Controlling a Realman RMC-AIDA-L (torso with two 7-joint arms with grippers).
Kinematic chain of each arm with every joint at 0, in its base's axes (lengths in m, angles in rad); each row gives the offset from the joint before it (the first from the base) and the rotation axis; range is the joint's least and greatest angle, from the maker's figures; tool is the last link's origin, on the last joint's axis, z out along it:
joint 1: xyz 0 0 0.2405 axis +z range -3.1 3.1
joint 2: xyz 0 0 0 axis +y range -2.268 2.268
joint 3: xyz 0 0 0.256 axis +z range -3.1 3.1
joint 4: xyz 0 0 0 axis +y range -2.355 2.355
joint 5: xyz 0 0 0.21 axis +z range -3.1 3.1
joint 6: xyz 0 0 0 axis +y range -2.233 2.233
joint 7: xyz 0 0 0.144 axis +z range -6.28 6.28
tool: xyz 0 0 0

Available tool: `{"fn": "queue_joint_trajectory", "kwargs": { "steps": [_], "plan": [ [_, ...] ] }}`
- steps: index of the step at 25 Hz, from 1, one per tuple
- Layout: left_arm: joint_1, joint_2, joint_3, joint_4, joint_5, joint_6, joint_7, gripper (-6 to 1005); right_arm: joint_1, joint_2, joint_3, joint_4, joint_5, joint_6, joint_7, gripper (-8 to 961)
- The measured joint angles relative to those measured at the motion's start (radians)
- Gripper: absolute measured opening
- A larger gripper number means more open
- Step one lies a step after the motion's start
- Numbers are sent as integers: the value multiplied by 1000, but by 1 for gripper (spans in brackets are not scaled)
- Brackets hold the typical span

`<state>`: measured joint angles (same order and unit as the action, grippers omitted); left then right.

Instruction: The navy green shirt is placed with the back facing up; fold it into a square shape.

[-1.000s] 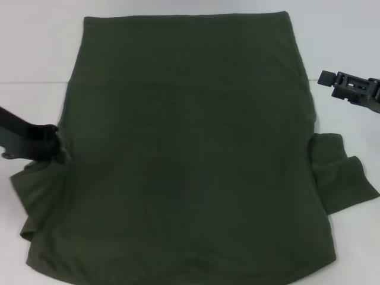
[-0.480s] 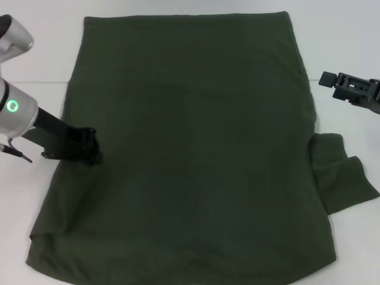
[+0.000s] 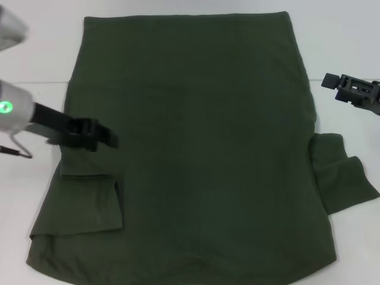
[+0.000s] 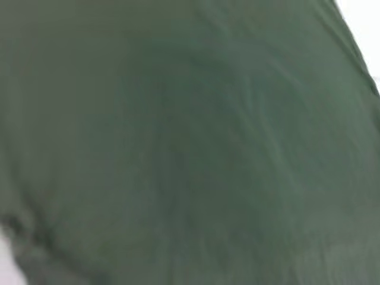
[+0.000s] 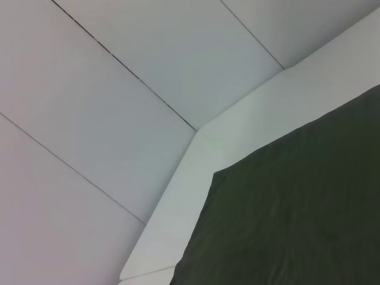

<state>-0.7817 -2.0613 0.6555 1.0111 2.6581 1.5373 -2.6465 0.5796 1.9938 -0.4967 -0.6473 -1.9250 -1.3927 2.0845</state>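
Where it lies spread back-up across the white worktop, the navy green shirt has its left sleeve folded inward, the right one still out. The left end effector hovers over its left side, the right end effector beyond its right edge; I cannot tell either's fingers. Pale wall panels back the worktop, and the shirt's near hem is cut off.

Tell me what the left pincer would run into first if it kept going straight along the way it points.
Only the navy green shirt: the left pincer points across its back toward the robot's right, apparently just above the fabric; height is uncertain.
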Motion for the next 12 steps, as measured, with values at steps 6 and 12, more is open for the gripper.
{"fn": "queue_joint_trajectory", "kwargs": {
  "steps": [6, 12],
  "plan": [
    [69, 29, -43, -9, -29, 1, -136, 588, -2, -6, 1, 0, 0, 0, 0, 942],
    [100, 55, -96, -73, -26, -57, -177, 744, -1, -7, -2, 0, 0, 2, 0, 942]
  ]
}}
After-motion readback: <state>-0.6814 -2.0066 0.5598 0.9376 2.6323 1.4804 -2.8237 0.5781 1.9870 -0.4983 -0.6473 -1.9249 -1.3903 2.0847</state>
